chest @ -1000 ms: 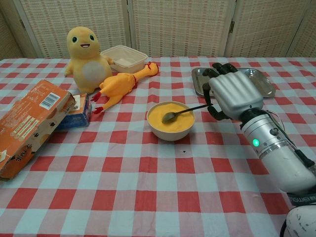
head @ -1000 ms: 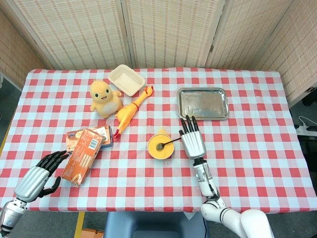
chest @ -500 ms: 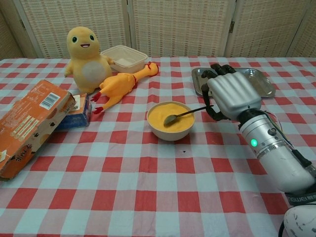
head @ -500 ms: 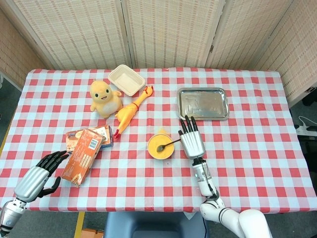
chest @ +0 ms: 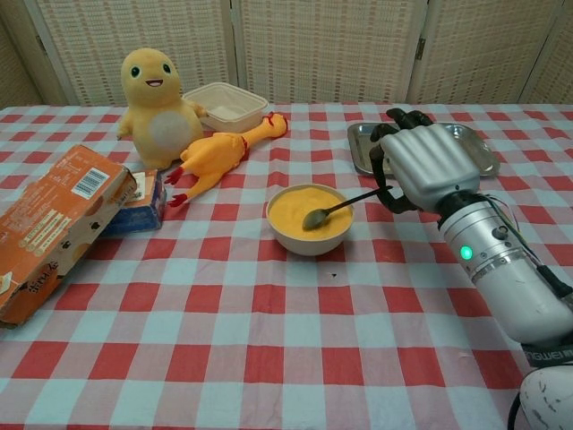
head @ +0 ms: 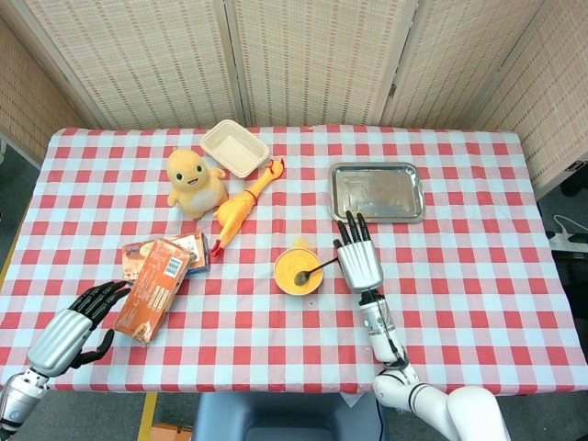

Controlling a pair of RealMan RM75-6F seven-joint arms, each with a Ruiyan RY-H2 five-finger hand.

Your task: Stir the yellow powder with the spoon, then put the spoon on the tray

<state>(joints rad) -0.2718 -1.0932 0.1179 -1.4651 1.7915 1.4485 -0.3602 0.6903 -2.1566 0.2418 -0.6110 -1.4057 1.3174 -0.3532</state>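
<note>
**Right hand works the spoon through a bowl of yellow powder**

Right hand (chest: 421, 166) pinches the far end of the spoon (chest: 333, 209) handle between thumb and a finger, its other fingers curled over toward the tray (head: 378, 192); the spoon's bowl sits on top of the yellow powder (chest: 309, 213) that fills the small bowl (chest: 311, 238) at mid-tabletop. From that bowl, the hand lies at about 3 o'clock in the head view and the steel tray at about 1 o'clock, near but apart.

The spoon looks thin, stiff, light and probably slick metal, so the tip-of-handle pinch gives reach but little leverage; a hold slightly lower on the handle would likely twist less. The powder appears loose and fine, likely to spill over the rim if stirred hard, and the light bowl may slide on the checked tabletop (head: 459, 294).

Only the head view shows the left hand (head: 75, 320), at the bowl's 8 o'clock, fingers spread, holding nothing, just beside the orange box (head: 152, 288). It also shows the tray whole. The chest view alone shows the pinch on the handle and the spoon's slant down to the powder; there the hand hides part of the tray.
</note>
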